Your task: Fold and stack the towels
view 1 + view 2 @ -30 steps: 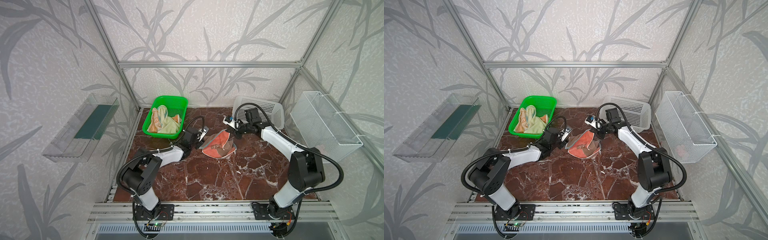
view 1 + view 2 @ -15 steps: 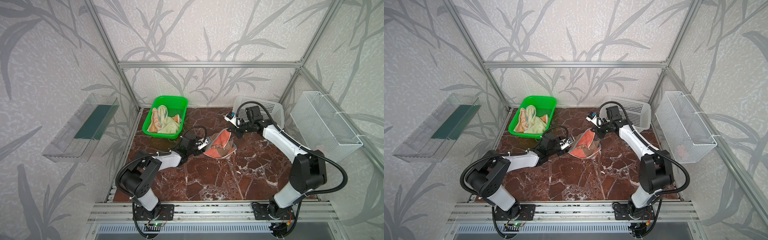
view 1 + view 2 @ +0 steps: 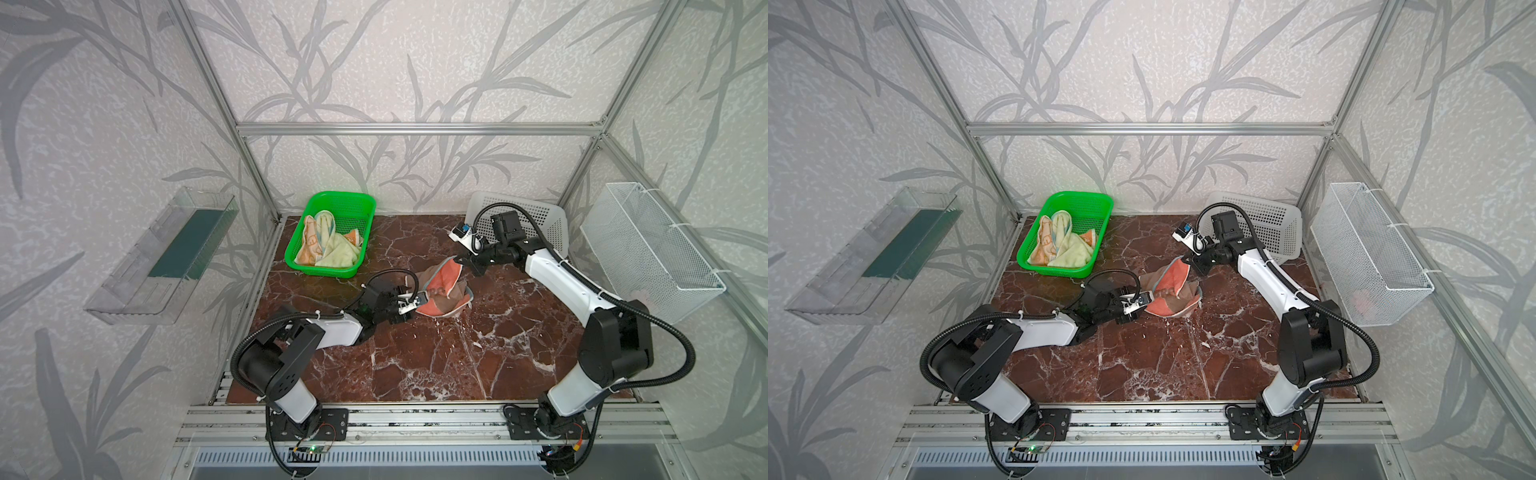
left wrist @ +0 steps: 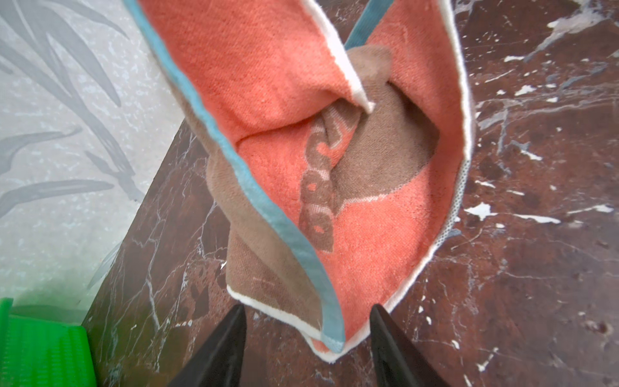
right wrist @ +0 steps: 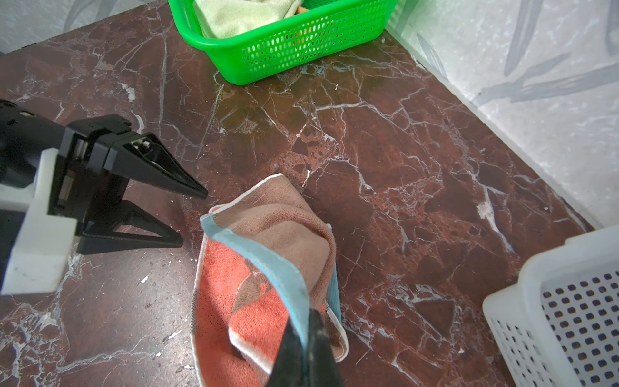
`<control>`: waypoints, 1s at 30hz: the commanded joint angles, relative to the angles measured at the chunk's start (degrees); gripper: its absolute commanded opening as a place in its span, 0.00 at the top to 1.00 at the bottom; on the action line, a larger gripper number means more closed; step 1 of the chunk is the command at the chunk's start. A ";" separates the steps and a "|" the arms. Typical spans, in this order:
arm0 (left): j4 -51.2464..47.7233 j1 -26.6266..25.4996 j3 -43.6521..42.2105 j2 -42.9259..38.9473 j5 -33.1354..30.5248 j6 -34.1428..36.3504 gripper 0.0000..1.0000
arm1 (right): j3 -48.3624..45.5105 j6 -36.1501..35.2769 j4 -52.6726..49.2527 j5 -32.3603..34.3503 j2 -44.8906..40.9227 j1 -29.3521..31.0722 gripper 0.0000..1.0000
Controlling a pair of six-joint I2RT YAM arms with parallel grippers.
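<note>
1. Red-brown marble-patterned worktop [image 3: 415, 365] fills a booth walled in pale leaf-print panels and framed in aluminium bars. Two white-and-black arms rise from a rail at its front edge.
2. Left tool [image 4: 307, 308], low over the worktop, points at the salmon-orange towel with a brown bear and teal edges [image 3: 440, 286]. Its two black fingers stand apart, one on each side of the towel's nearest corner, without pinching it.
3. That towel sits crumpled around the middle of the worktop, with its lower folds on the marble and one teal-bound edge raised off it.
4. Right tool [image 5: 306, 321], reaching in from the far right, is clamped tight on the raised teal edge, and the cloth hangs from it in a loose cone.
5. Bright green plastic mesh basket [image 3: 328, 271] stands at the back left of the worktop, apart from that towel. Inside lie the plain pale yellow towel [image 3: 338, 255] and the orange-cream towel with small cartoon faces [image 3: 309, 245], both bunched and touching each other.
6. White perforated plastic basket [image 3: 544, 220] sits in the back right corner, behind the right arm.
7. White wire basket [image 3: 648, 245] hangs on the right wall, and a clear plastic tray [image 3: 166, 257] with a dark green strip is fixed to the left wall.
</note>
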 commanded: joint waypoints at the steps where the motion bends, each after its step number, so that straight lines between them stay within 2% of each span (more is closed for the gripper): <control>1: 2.35 -0.87 -0.35 1.84 -1.40 2.81 0.41 | 1.53 -0.13 -1.50 0.46 -1.27 0.39 1.00; 14: 3.83 -1.04 1.87 5.94 -4.22 -1.97 0.53 | 0.78 -0.75 -1.57 1.16 -2.76 0.47 1.00; 21: 1.34 -1.09 4.17 7.52 -5.45 -3.08 0.71 | 0.08 -1.52 -1.34 1.87 -3.89 0.47 1.00; 30: 0.74 -1.04 5.30 8.98 -6.67 -4.32 0.72 | -0.52 -1.70 -1.02 1.87 -4.09 0.38 1.00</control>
